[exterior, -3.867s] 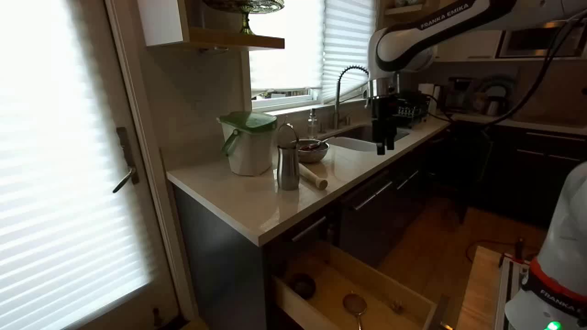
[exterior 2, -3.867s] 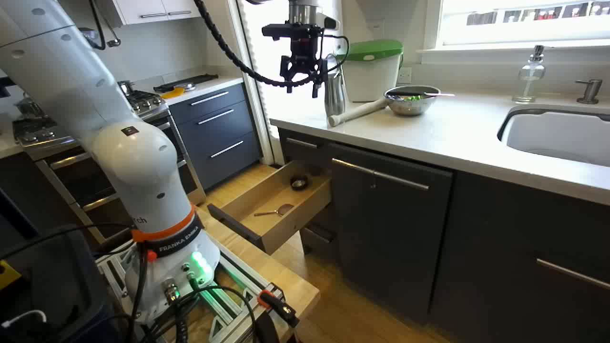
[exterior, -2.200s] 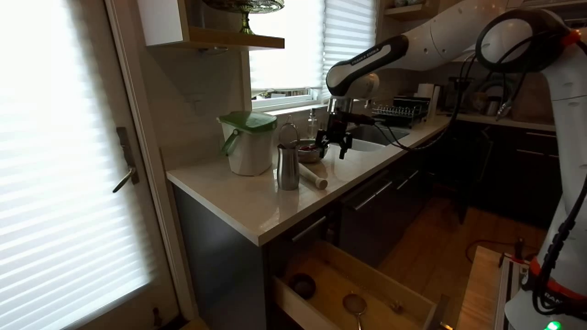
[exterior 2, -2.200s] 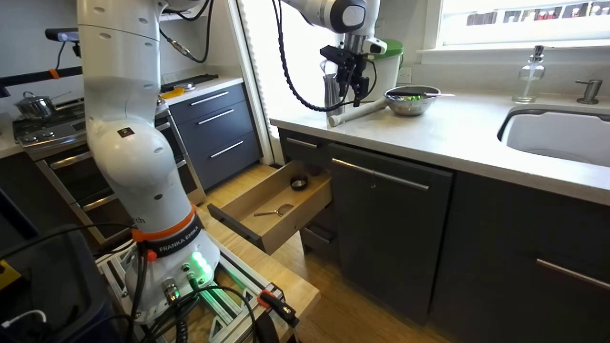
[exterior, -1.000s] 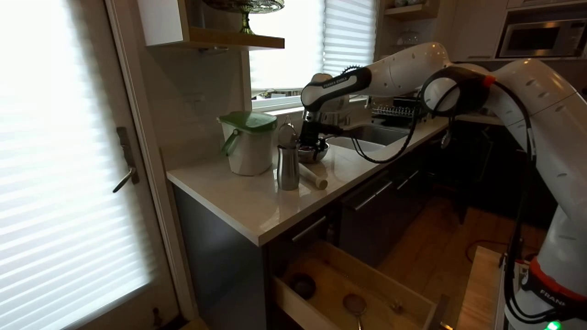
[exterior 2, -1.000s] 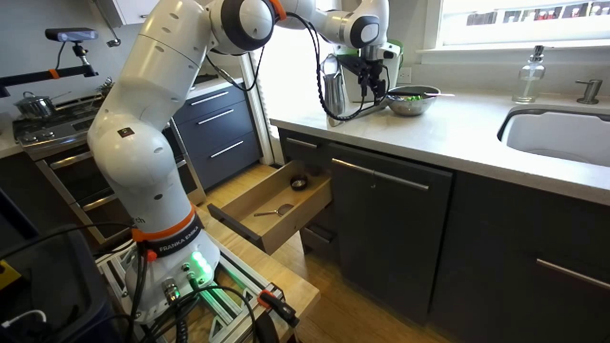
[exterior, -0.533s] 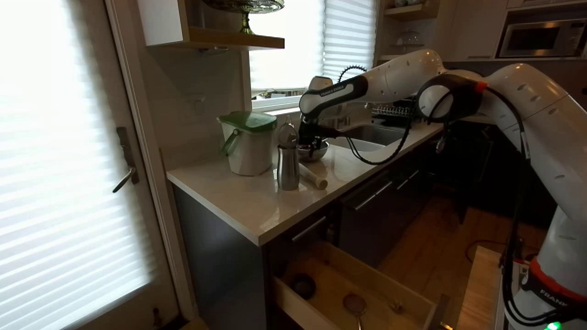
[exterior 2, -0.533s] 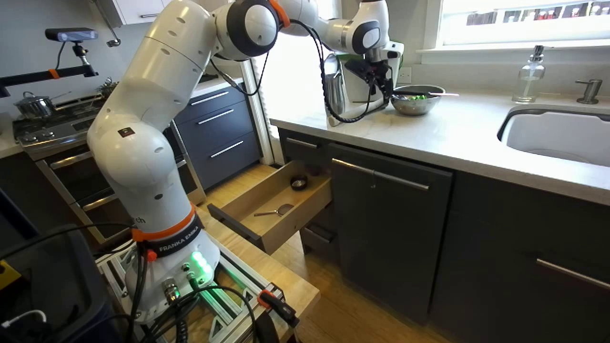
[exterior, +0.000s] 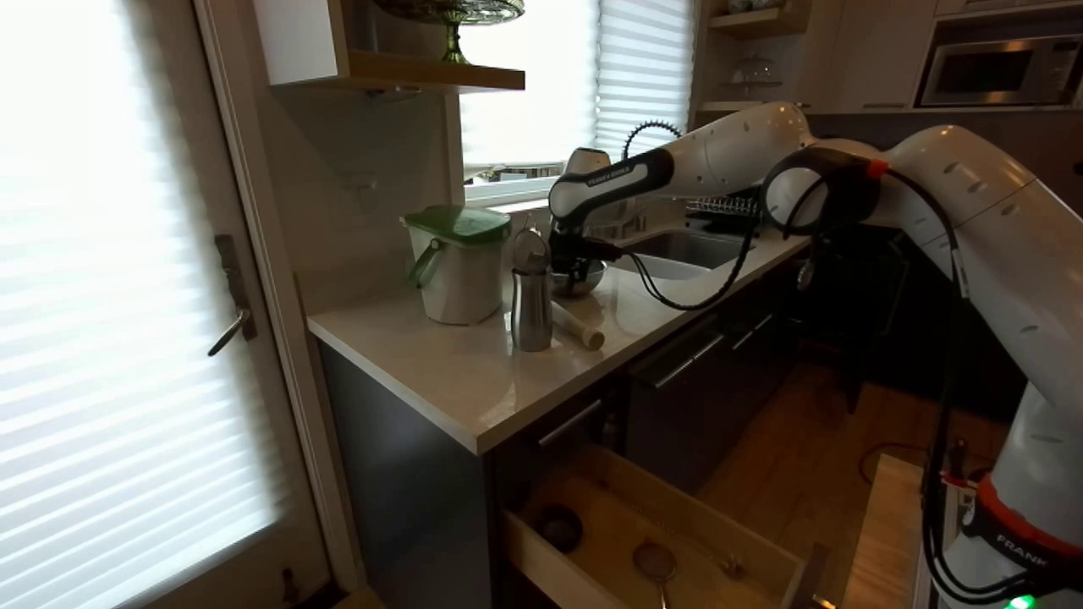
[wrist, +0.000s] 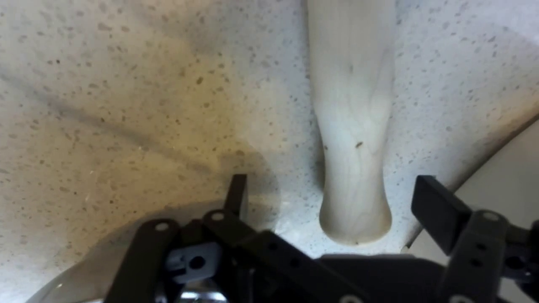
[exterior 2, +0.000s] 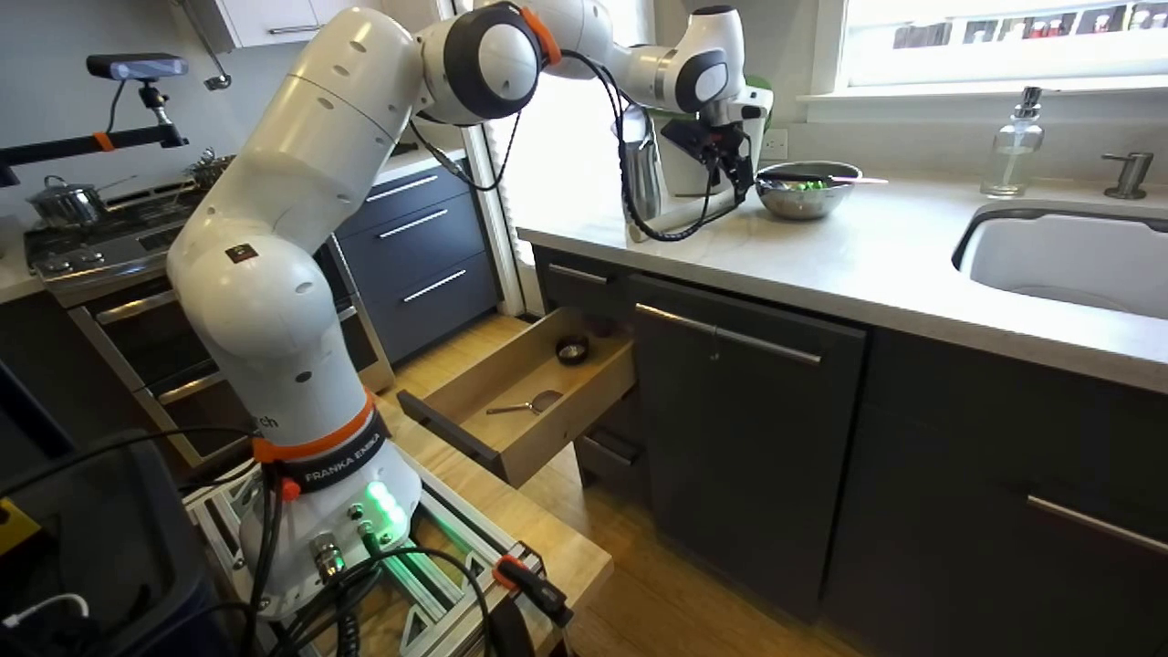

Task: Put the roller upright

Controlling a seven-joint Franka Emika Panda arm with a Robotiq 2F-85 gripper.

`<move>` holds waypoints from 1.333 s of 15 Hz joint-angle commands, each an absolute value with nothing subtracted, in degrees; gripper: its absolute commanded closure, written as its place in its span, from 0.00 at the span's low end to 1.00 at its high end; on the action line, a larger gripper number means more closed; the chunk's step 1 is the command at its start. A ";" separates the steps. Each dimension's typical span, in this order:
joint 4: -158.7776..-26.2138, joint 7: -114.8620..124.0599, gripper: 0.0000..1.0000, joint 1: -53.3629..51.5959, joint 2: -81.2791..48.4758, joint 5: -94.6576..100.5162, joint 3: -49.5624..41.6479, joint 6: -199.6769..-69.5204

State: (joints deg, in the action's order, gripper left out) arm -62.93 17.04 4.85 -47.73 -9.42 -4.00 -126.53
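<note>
The roller, a slender light wooden cylinder, lies on its side on the counter in both exterior views. It also fills the upper middle of the wrist view, with its flared end toward me. My gripper is low over the counter at the roller's far end, beside the steel bowl, in both exterior views. In the wrist view the gripper is open, one finger on each side of the flared end. Gaps show between both fingers and the wood.
The steel bowl touches or nearly touches my gripper. The shiny steel cup stands beside the roller. The white-and-green jug is behind; its wall is close to one finger. A drawer is open below.
My gripper has swung from over the sink side and come down to the roller's far end. The bowl has slid slightly away from the roller. The roller and cup have not moved.
</note>
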 commanded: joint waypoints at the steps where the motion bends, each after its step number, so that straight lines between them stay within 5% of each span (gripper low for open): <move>1: -61.46 16.75 0.00 4.29 -48.56 -8.84 -3.32 -123.71; 4: -62.02 16.34 0.04 2.83 -48.08 -6.44 -4.26 -120.82; 5: -62.27 16.34 0.26 2.39 -47.98 -5.26 -4.67 -120.28; 7: -62.25 16.22 0.30 2.07 -48.26 -3.86 -4.77 -119.53; 14: -62.30 16.12 0.82 2.08 -47.59 -1.79 -5.37 -118.71; 20: -66.98 13.18 0.82 2.66 -39.74 -2.49 -4.57 -118.87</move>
State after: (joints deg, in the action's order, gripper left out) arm -62.98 15.48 2.44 -46.08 -2.86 -4.96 -118.99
